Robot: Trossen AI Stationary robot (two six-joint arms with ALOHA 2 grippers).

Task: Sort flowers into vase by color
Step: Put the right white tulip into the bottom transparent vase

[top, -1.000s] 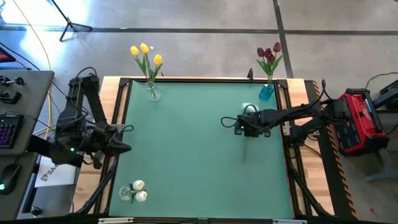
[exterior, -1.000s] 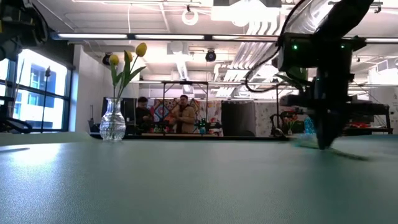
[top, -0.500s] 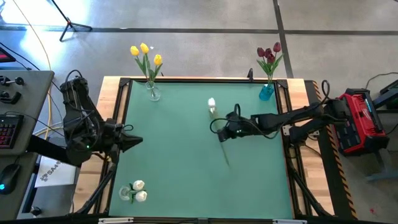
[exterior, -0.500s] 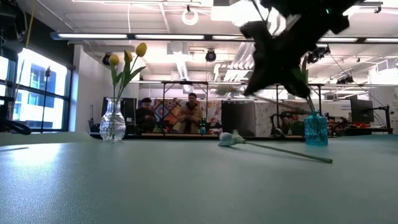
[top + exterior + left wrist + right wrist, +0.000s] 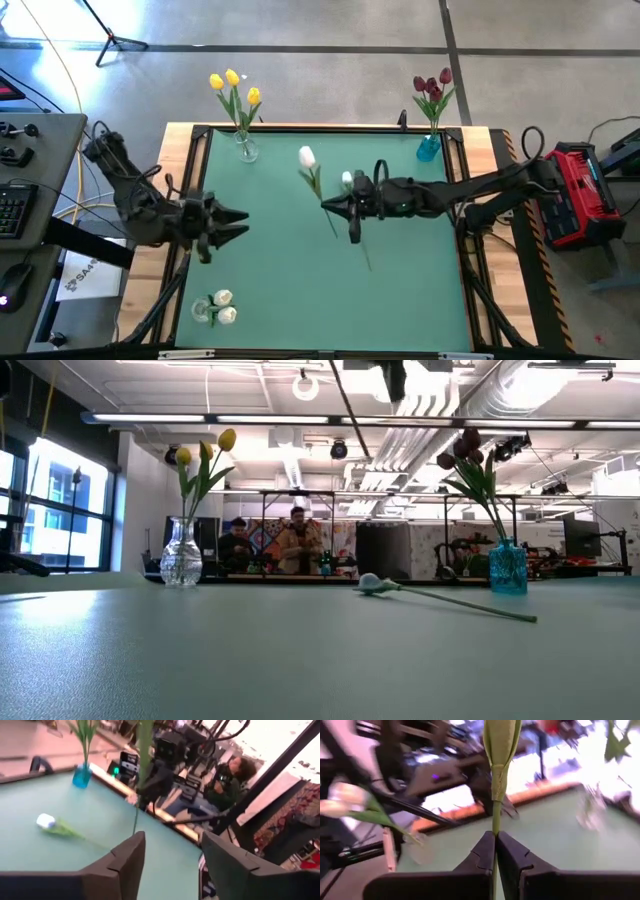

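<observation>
Right gripper [image 5: 333, 206] mid-desk, jaws clenching white tulip [image 5: 307, 157] by stem, head lifted toward yellow vase [image 5: 246, 150]. Second white tulip [image 5: 374, 584] lying on desk [image 5: 280, 260] near blue vase [image 5: 428, 148]. Left gripper [image 5: 236, 222] at left edge, jaws spreading, gripping nothing. White vase [image 5: 205, 311] sitting near corner. Risk: thin stem pivoting or slipping in pinch; bloom snagging wrong vase.

Green table mat [image 5: 300, 290] with a wooden border. A red case [image 5: 581, 195] sits just beyond the mat's right edge; a keyboard [image 5: 11, 212] and mouse [image 5: 8, 297] lie well beyond its left edge.
</observation>
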